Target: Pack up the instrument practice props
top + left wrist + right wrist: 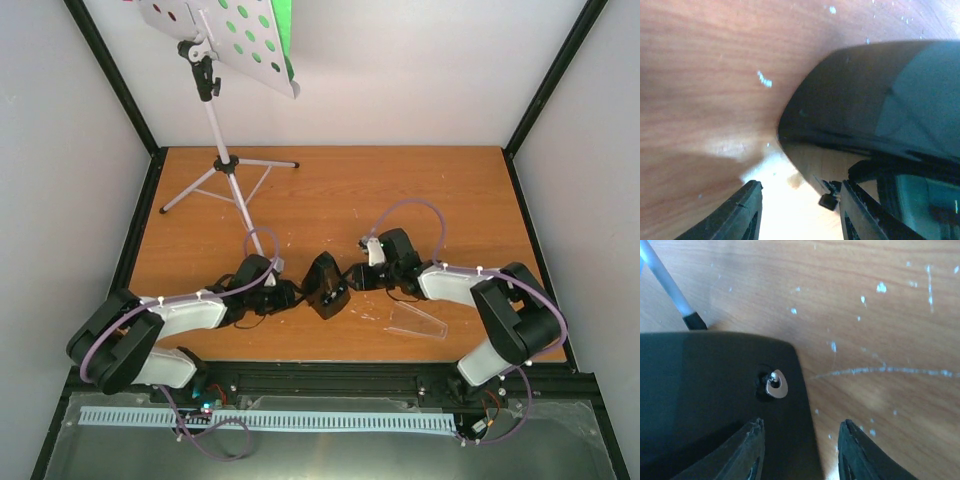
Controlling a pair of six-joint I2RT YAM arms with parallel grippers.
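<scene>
The black pyramid metronome [326, 285] stands at the table's middle front, between my two grippers. Its clear plastic cover [415, 322] lies apart on the wood to its right. My left gripper [296, 296] is open just left of it; in the left wrist view the metronome [875, 95] fills the upper right ahead of the open gripper [800, 215]. My right gripper [356, 278] is open at its right side; the right wrist view shows the metronome's black face [705, 390] with a silver key [776, 384], its edge between the open gripper's [801, 450] fingers. The music stand [230, 40] holds a green sheet [283, 25].
The stand's silver tripod legs [232, 180] spread over the back left of the wooden table [400, 190]. One leg tip [670, 290] shows in the right wrist view. White walls and black frame posts enclose the table. The red sheet only shows faintly through the desk's left holes.
</scene>
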